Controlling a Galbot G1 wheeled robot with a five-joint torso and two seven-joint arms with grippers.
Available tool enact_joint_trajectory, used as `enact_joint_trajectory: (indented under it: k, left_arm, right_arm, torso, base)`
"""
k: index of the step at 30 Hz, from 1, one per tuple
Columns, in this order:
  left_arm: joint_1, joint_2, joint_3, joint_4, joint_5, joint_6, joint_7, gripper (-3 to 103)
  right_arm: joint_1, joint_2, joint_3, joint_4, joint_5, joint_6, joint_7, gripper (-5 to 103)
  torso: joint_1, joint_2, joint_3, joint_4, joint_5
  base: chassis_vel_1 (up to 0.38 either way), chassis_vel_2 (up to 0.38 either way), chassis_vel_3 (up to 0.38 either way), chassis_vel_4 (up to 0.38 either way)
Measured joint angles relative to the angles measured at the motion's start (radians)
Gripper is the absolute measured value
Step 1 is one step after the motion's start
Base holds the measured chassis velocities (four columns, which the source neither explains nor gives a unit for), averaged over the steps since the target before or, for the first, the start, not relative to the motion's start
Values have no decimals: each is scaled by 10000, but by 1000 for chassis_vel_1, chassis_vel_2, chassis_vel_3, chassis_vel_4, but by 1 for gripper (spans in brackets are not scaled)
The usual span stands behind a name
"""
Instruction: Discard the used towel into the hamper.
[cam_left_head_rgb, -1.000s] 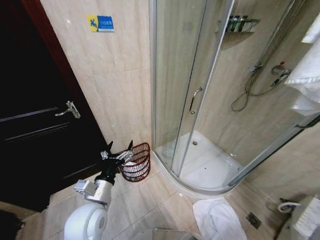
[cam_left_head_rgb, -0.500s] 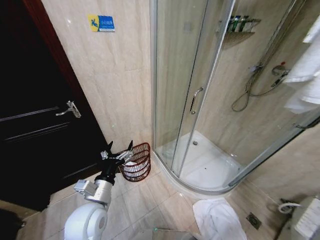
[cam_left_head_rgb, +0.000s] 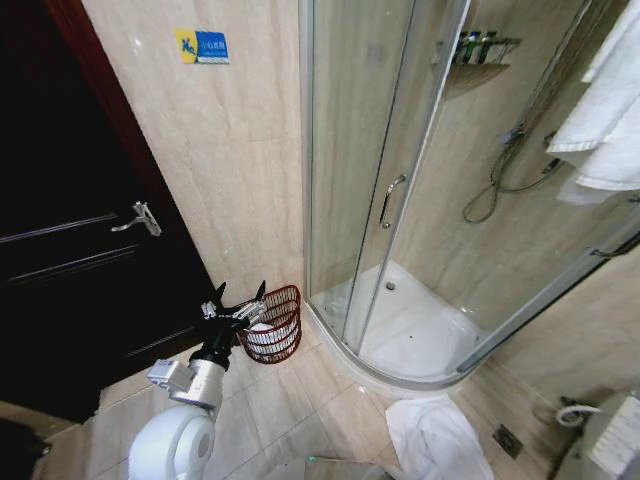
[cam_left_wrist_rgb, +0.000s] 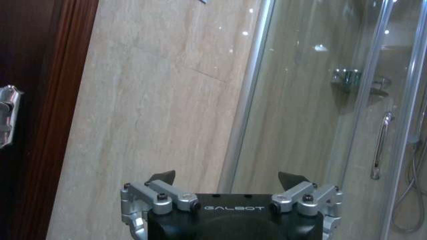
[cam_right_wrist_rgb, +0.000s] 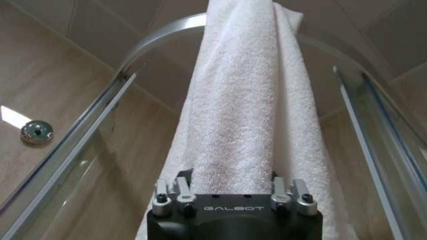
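The bathroom is viewed from above, downward. The shower enclosure (cam_left_head_rgb: 420, 230) is faced from the left wrist; the towel (cam_right_wrist_rgb: 250, 125) is viewed closely.

Towel (cam_left_head_rgb: 608, 110): cut off by the head view's top and right edges.
Right gripper (cam_right_wrist_rgb: 233, 187): fingertips buried in the towel's folds.
Hamper (cam_left_head_rgb: 278, 325): left edge partly hidden behind left gripper (cam_left_head_rgb: 238, 297).
Wall sign (cam_left_head_rgb: 202, 46): lettering too small to read.
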Motion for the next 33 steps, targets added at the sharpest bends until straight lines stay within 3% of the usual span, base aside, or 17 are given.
enact_joint_trajectory:
  k: [2, 3, 4, 6, 13, 33]
  left_arm:
    - [0, 0, 0, 1, 0, 0, 0, 100]
    - [0, 0, 0, 1, 0, 0, 0, 100]
    - [0, 0, 0, 0, 0, 0, 0, 100]
    - [0, 0, 0, 0, 0, 0, 0, 100]
    - [0, 0, 0, 0, 0, 0, 0, 100]
    - [0, 0, 0, 0, 0, 0, 0, 100]
  right_arm:
    - [-25, -142, 53, 11, 79, -22, 20, 51]
    - [-25, -142, 53, 11, 79, -22, 20, 51]
    - [-76, -251, 126, 23, 120, -35, 29, 41]
    - [-167, -338, 228, 35, 132, -37, 30, 41]
    - [-1041, -822, 1169, 183, 352, -45, 5, 11]
    - [-2115, -1268, 2534, 762, 873, -211, -74, 8]
  torso:
    - [0, 0, 0, 0, 0]
    - [0, 0, 0, 0, 0]
    - [0, 0, 0, 0, -3]
    - [0, 0, 0, 0, -4]
    - [-1, 1, -1, -1, -2]
    - [0, 1, -1, 0, -3]
  base:
    - [0, 0, 0, 0]
    - [0, 0, 0, 0]
    - [0, 0, 0, 0]
    - [0, 0, 0, 0]
    - [0, 0, 0, 0]
    - [0, 0, 0, 0]
